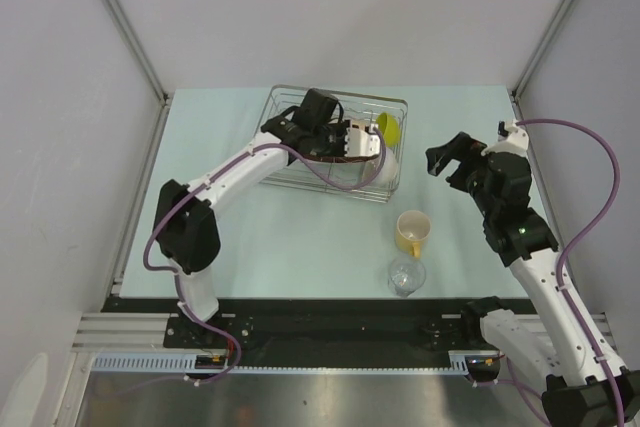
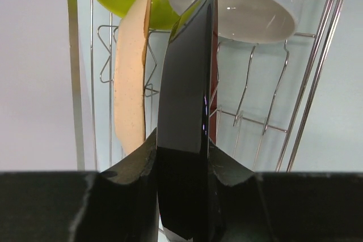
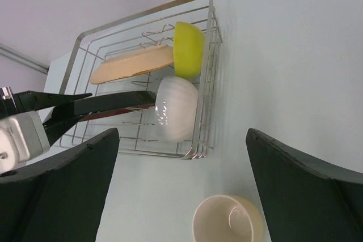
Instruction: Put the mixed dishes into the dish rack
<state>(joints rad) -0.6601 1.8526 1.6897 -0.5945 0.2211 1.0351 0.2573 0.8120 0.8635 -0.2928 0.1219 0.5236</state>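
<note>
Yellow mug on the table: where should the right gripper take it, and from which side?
Probably the rim wall, from above: the mug stands upright, mouth up, so one finger can go inside and one outside. Take the rim's far side, since the glass stands close on its near side. The right gripper is open.

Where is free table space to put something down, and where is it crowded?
Free: left of the dish rack; between yellow mug and left arm. Crowded: rack's right end, holding lime-green bowl and white bowl; mug beside clear glass.
</note>
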